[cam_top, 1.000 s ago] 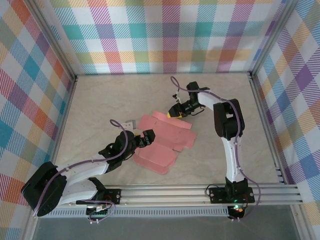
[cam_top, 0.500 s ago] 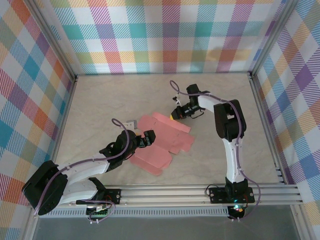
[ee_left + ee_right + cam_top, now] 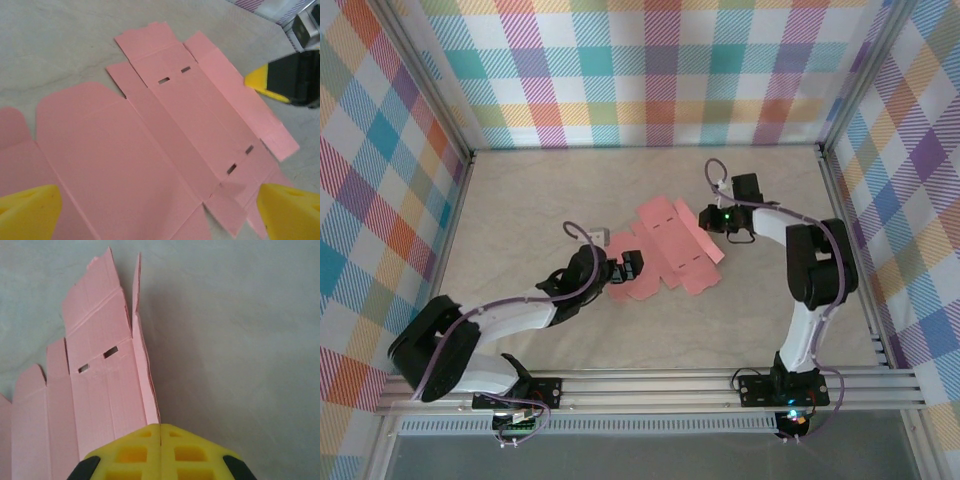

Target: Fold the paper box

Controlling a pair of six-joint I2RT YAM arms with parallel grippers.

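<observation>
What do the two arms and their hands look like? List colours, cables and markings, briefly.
The left arm and right arm have white links and black joints, and a thin purple cable loops along each. The left hand and right hand are black with yellow fingertips, the right one's moulded with square pockets. A green light glows by the right wrist.

I see the paper box (image 3: 165, 145) as an unfolded sheet lying flat on the table (image 3: 60, 45), with four small slots in its middle panels. Left gripper (image 3: 160, 212) hangs over it, yellow fingertips (image 3: 30, 212) spread wide apart. Right gripper (image 3: 267, 84): its yellow tip meets the sheet's long outer side flap.
</observation>
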